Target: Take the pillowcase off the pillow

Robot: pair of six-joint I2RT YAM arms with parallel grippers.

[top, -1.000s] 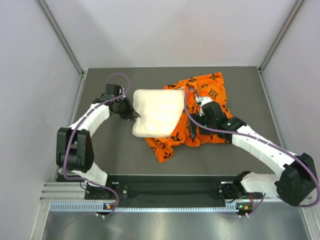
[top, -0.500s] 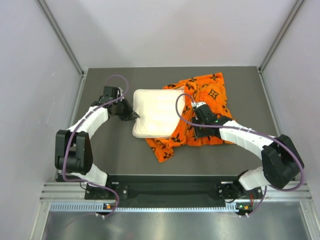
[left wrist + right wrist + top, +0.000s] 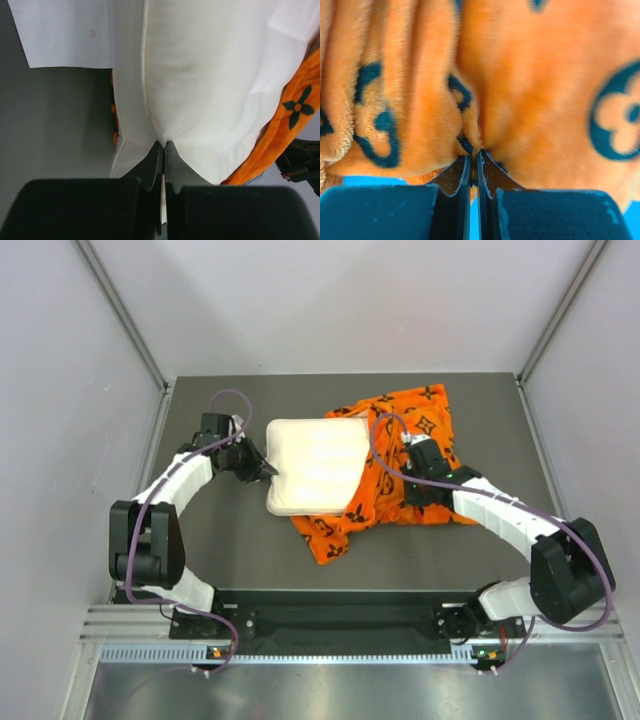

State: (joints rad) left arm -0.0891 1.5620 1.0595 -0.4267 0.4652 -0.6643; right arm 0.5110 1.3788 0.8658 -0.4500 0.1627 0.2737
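Left fingers point(image 3: 154, 162): pinched tight on the pillow point(image 3: 315, 465) seam, cushion straight ahead.
Right fingers point(image 3: 454, 177): clamped on a pillowcase point(image 3: 415, 430) fold just ahead.
Pull axis: probably apart, the grips facing each other across the pillow.

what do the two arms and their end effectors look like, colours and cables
Both arms match: the left arm and right arm have smooth white shells on the long links and bulky black rounded joints. A thin purple cable loops along each. The left end effector and right end effector each have two black fingers tapering to thin tips.
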